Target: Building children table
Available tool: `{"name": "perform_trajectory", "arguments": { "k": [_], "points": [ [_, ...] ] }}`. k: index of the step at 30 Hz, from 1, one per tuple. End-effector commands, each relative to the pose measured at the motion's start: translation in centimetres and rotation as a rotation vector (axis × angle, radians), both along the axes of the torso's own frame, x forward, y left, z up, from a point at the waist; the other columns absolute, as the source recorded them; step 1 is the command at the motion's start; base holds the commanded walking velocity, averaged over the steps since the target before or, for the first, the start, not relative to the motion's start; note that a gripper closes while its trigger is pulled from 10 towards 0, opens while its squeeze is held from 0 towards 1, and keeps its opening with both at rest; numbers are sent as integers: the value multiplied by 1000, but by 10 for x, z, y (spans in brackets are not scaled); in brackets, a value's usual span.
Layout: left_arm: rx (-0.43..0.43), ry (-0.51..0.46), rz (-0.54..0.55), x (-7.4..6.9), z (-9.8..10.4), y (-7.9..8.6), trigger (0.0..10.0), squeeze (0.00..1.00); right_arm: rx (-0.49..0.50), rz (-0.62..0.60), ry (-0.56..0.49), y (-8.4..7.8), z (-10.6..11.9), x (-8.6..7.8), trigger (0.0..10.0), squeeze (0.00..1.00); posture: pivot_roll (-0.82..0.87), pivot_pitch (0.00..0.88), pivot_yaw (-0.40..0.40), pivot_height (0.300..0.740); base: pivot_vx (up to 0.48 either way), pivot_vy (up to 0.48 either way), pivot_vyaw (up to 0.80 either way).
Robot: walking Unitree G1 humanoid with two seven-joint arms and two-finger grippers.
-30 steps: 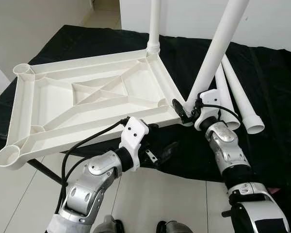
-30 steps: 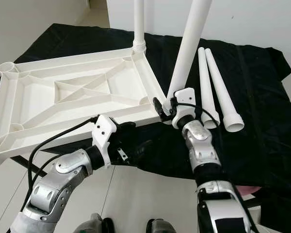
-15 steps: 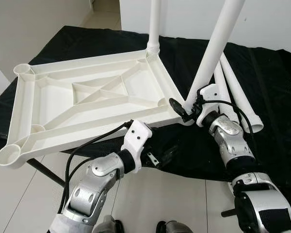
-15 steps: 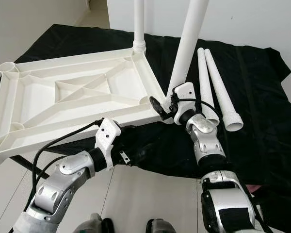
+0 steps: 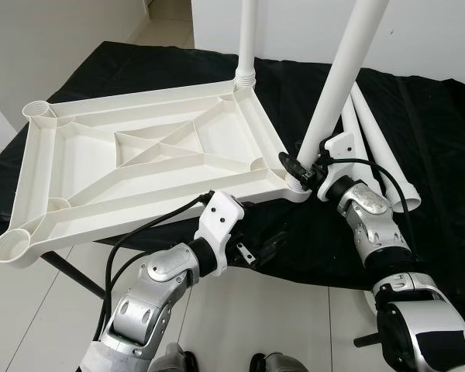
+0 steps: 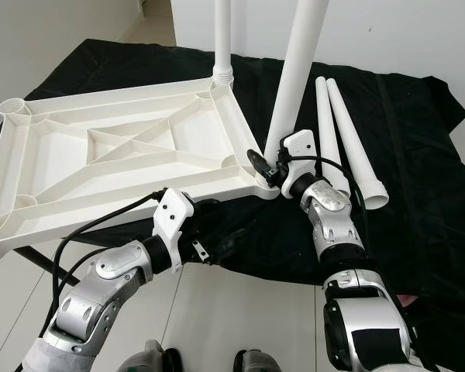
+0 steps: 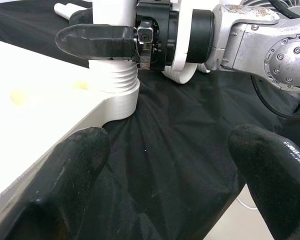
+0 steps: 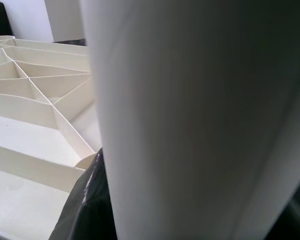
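The white table top (image 5: pixel 139 159) lies upside down on a black-draped table. One white leg (image 5: pixel 246 39) stands screwed into its far right corner. My right gripper (image 5: pixel 304 172) is shut on a second leg (image 5: pixel 339 85), held almost upright with its threaded end (image 7: pixel 114 82) seated in the near right corner socket (image 5: pixel 294 190). My left gripper (image 5: pixel 265 240) is open just below the top's near edge, close to that corner. Its two fingers (image 7: pixel 72 170) point at the socket and hold nothing. In the right wrist view, the held leg (image 8: pixel 190 120) hides most of the ribbed top (image 8: pixel 35 100).
Two loose white legs (image 5: pixel 387 159) lie side by side on the black cloth (image 5: pixel 434 116) to the right of the held leg. The top's left end overhangs the table over a pale tiled floor (image 5: pixel 31 310). A white wall stands behind.
The held leg's lower end has stayed at the near right corner socket, and the leg now stands straighter. My left arm has stayed under the top's near edge.
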State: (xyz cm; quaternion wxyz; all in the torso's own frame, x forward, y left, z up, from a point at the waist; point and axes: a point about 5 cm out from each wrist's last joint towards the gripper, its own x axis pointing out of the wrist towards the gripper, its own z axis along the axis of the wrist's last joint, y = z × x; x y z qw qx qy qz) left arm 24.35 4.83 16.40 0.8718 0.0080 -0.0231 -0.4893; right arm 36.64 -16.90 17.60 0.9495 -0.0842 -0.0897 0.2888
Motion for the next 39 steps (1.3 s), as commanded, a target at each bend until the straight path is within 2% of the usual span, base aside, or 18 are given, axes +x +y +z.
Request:
{"name": "perform_trajectory", "arguments": {
  "k": [1, 6, 9, 11, 22, 25, 27, 29, 31, 32, 33, 35, 36, 39],
  "points": [
    [-2, -2, 37, 2, 0, 1, 10000, 0, -16, -6, 49, 1, -13, -3, 10000, 0, -66, 98, 23, 740, 0, 0, 0],
    [-5, -1, 34, 1, 0, 0, 10000, 0, 4, -74, 57, 2, -18, -4, 10000, 0, -68, 95, 19, 740, 0, 0, 0],
    [-5, -1, 34, 1, 0, 0, 10000, 0, 4, -74, 57, 2, -18, -4, 10000, 0, -68, 95, 19, 740, 0, 0, 0],
    [-9, -1, 29, 1, 0, -1, 10000, 0, 25, -139, 65, 2, -20, -4, 10000, 0, -69, 95, 17, 740, 0, 0, 0],
    [-14, 2, 13, -2, -1, -3, 10000, 0, 111, -265, 85, 17, -27, -9, 10000, 0, -72, 89, 17, 740, 0, 0, 0],
    [-14, 3, 8, -3, -1, -3, 10000, 0, 154, -368, 105, 23, -28, -10, 10000, 0, -72, 89, 16, 740, 0, 0, 0],
    [-14, 3, 8, -3, -1, -3, 10000, 0, 154, -368, 105, 23, -28, -10, 10000, 0, -72, 89, 16, 740, 0, 0, 0],
    [-15, 5, 4, -3, -1, -3, 10000, 0, 169, -457, 99, 31, -28, -13, 10000, 0, -73, 88, 16, 740, 0, 0, 0],
    [-15, 5, 4, -3, -1, -3, 10000, 0, 169, -457, 99, 31, -28, -13, 10000, 0, -73, 88, 16, 740, 0, 0, 0],
    [-15, 6, 3, -3, -1, -4, 10000, 0, 164, -509, 94, 35, -28, -16, 10000, 0, -73, 88, 16, 740, 0, 0, 0],
    [-15, 6, 3, -3, -1, -4, 10000, 0, 164, -509, 94, 35, -28, -16, 10000, 0, -73, 88, 16, 740, 0, 0, 0],
    [-19, 7, 1, -4, -1, -4, 10000, 0, 159, -618, 94, 37, -32, -20, 10000, 0, -72, 91, 13, 740, 0, 0, 0],
    [-19, 7, 1, -4, -1, -4, 10000, 0, 159, -618, 94, 37, -32, -20, 10000, 0, -72, 91, 13, 740, 0, 0, 0],
    [-21, 8, 0, -4, -1, -5, 10000, 0, 182, -717, 71, 37, -32, -25, 10000, 0, -66, 93, 10, 740, 0, 0, 0]
  ]
}}
